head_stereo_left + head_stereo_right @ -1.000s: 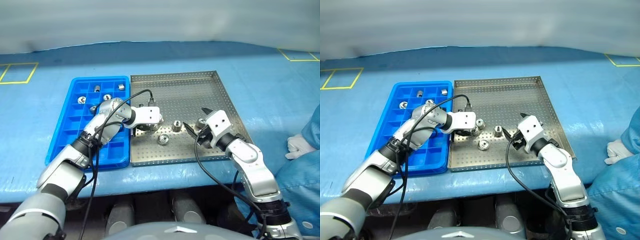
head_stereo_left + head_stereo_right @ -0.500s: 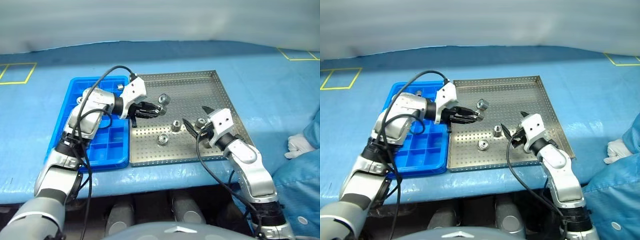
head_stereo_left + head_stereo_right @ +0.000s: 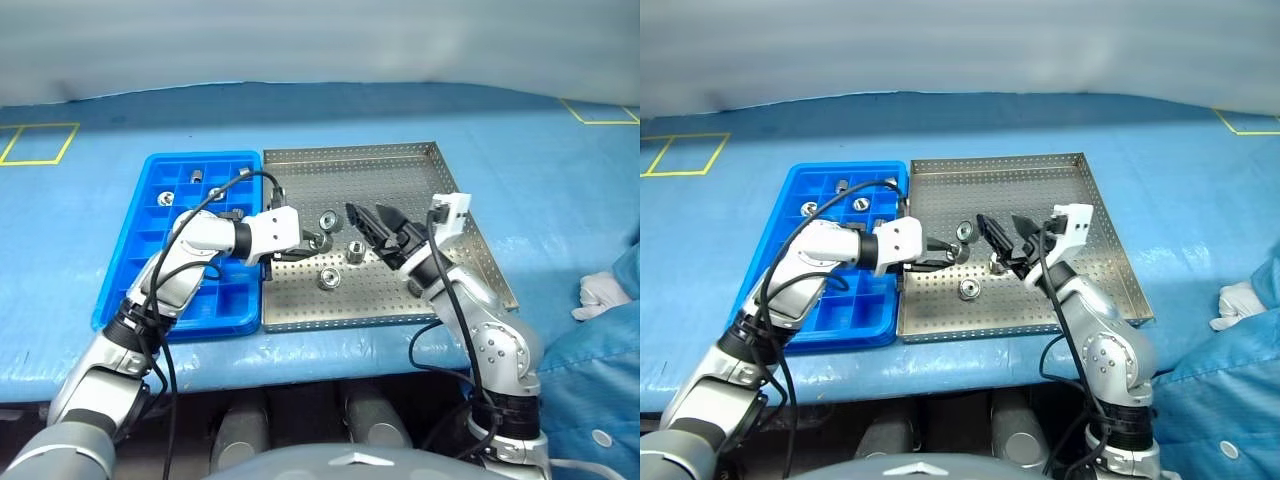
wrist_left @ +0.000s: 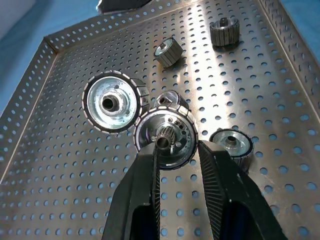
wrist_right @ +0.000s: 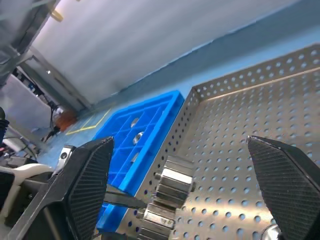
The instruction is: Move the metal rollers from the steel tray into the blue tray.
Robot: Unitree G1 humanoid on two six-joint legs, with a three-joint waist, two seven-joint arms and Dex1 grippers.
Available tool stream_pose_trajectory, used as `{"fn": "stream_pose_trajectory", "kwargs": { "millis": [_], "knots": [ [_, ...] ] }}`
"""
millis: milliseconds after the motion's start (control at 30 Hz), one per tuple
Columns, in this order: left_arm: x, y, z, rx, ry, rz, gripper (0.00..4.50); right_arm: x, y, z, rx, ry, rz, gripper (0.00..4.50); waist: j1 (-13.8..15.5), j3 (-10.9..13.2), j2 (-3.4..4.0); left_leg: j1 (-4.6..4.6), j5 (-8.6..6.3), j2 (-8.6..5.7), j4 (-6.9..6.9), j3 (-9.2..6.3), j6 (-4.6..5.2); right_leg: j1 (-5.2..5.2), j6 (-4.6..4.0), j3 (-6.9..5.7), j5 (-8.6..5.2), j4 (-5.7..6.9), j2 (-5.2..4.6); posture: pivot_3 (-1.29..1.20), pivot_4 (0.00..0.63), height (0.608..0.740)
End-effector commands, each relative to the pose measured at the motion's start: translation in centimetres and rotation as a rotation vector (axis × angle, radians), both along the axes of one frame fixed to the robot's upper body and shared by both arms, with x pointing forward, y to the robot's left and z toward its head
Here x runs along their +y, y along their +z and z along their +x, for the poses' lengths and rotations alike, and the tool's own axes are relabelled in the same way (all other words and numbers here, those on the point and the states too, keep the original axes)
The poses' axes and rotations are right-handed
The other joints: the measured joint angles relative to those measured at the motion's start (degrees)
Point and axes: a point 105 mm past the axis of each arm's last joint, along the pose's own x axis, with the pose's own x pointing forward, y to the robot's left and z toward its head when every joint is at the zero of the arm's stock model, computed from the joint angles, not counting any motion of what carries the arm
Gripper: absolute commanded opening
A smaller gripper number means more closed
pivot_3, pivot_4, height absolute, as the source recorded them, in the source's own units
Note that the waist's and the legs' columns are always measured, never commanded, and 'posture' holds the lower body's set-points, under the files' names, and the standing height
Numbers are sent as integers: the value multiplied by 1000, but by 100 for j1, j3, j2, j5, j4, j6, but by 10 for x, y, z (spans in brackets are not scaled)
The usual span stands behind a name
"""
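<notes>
My left arm reaches across the blue tray (image 3: 160, 260), which has a few metal rollers (image 3: 197, 177) in its far compartments, and my left gripper (image 3: 315, 240) is above the near left part of the steel tray (image 3: 400, 160). Its fingers (image 4: 145, 200) are narrow and hold two rollers stuck together, gripped by one of them, lifted over the perforated floor. My right arm bends up from the near right corner, and my right gripper (image 3: 372, 222) points toward the left one with its fingers spread wide and empty. The left wrist view shows several loose rollers (image 4: 109, 102) lying on the floor under the held ones. The right wrist view shows the held rollers from the side.
</notes>
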Motion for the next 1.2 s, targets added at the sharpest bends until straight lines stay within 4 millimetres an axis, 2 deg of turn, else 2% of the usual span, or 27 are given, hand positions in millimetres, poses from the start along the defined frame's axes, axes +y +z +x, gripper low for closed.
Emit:
{"fn": "stream_pose_trajectory", "kwargs": {
  "millis": [33,433,800,933,1133,1167,1200],
  "knots": [
    [-5,13,5,-133,-43,20,834,0,5,3,26,-9,32,4500,3,0,0,-1,0,0,0,0,0,0,0,0,0,-1,0,-113,150,740],
    [-12,21,16,-230,-57,-20,834,4,-6,7,112,3,85,4500,-14,0,0,-6,0,0,-1,0,1,-3,2,0,1,-3,0,-114,150,740],
    [-21,21,6,-227,-127,-53,834,6,-10,15,125,6,117,4500,-23,0,1,-6,0,0,-2,0,1,-4,3,1,2,-3,2,-111,150,740],
    [-22,20,3,-216,-144,-69,834,1,-12,22,123,-37,112,3600,-24,0,1,-6,0,0,-3,0,1,-4,3,0,1,-3,2,-108,150,740],
    [-22,21,5,-219,-128,-83,834,2,-9,21,100,-29,103,1544,-24,0,1,-6,0,1,-4,-1,1,-4,3,0,1,-3,2,-108,150,740],
    [-21,21,5,-210,-119,-90,834,1,-9,21,92,-33,95,1324,-23,0,1,-6,0,0,-3,-1,1,-4,3,0,1,-3,2,-109,150,740],
    [-21,21,6,-197,-105,-101,834,0,-8,21,76,-44,75,1324,-22,0,1,-6,0,0,-3,-1,1,-4,4,0,2,-3,2,-109,150,740]
  ]
}}
